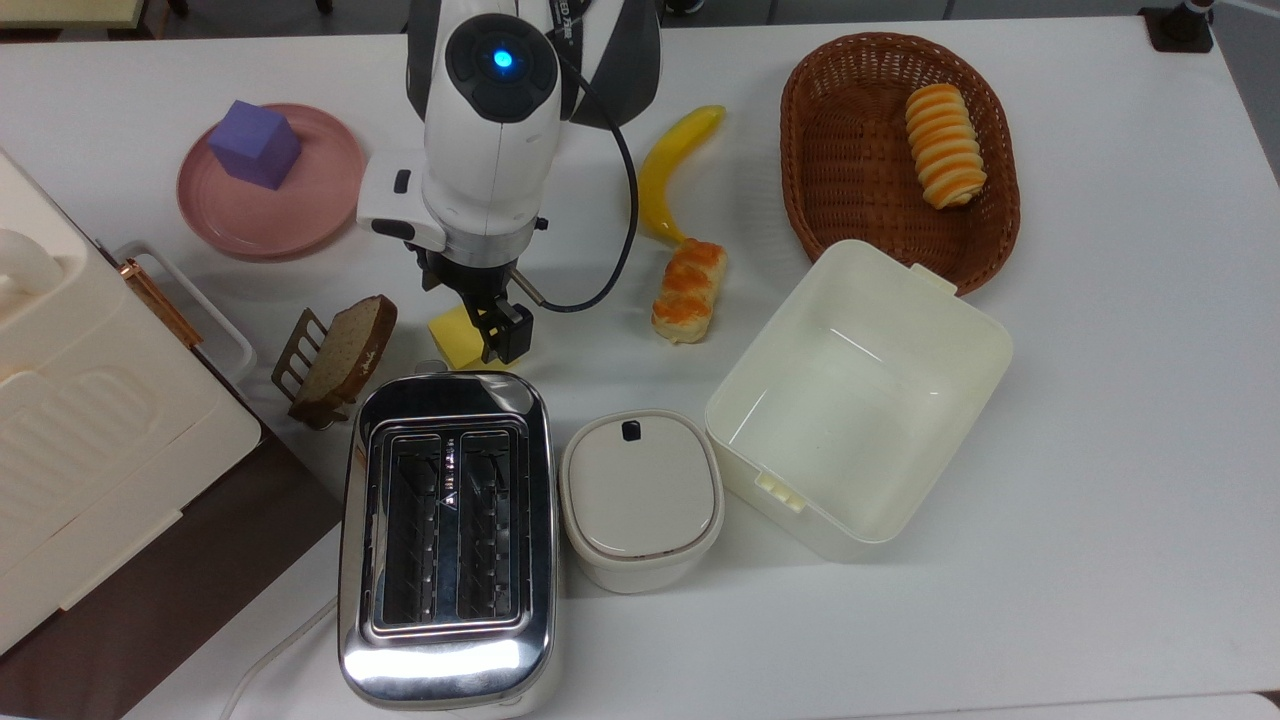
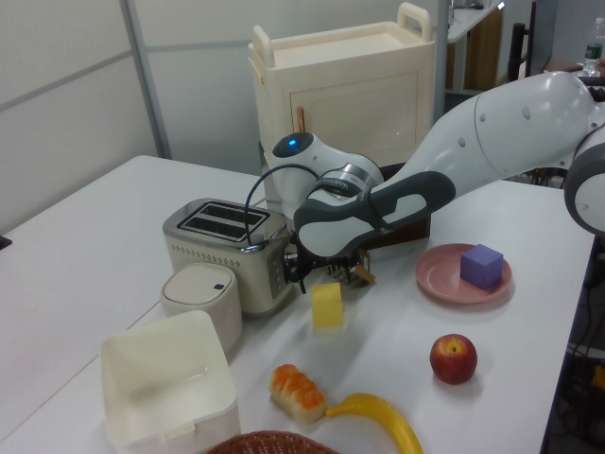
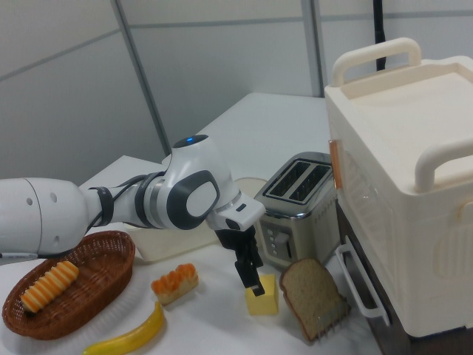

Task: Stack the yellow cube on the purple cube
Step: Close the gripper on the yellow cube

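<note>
The yellow cube (image 1: 455,340) sits on the white table just behind the toaster, in plain sight in the left view (image 2: 327,305) and the right view (image 3: 263,296). My gripper (image 1: 503,340) hangs directly over the cube's right part in the top view, tip close to its top face (image 3: 254,282), and hides part of it. The purple cube (image 1: 255,143) rests on a pink plate (image 1: 300,215) at the top view's far left, well apart from the arm; the left view has that cube (image 2: 482,265) at its right.
A chrome toaster (image 1: 445,530) stands right in front of the yellow cube. A bread slice in a rack (image 1: 340,350), a banana (image 1: 672,170), a bread roll (image 1: 688,288), a lidded canister (image 1: 640,495), an open white box (image 1: 940,300), a wicker basket (image 1: 800,130) and an apple (image 2: 453,357) surround it.
</note>
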Robot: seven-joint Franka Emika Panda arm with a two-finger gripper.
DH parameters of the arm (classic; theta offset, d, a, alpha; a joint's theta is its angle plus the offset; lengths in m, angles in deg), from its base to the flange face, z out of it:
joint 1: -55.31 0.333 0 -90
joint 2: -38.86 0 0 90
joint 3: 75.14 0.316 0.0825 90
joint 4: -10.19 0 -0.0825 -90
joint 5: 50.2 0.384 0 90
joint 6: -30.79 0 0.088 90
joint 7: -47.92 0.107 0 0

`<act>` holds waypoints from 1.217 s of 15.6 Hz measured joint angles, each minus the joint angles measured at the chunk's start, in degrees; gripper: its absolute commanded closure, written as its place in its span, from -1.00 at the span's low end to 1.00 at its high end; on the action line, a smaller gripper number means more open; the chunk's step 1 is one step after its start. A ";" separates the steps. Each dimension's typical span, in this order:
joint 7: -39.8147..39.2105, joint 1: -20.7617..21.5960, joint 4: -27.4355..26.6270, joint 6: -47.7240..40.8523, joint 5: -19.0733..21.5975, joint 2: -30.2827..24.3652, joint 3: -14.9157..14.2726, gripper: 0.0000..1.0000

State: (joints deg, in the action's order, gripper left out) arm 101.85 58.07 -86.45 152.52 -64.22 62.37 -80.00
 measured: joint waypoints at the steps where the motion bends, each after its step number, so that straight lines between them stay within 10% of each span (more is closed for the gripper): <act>1: 0.00 0.00 0.00 0.20 0.00 0.07 0.00 -1.00; 13: 0.00 0.00 -0.04 0.42 0.00 2.22 0.00 -1.00; 16: 0.00 0.00 -0.09 0.42 -0.04 2.52 0.00 0.61; 19: -0.01 0.03 -0.36 0.42 -2.62 2.61 0.17 0.80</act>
State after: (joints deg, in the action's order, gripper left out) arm 101.84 58.10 -86.81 152.94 -66.84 64.98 -79.83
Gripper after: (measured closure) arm 0.322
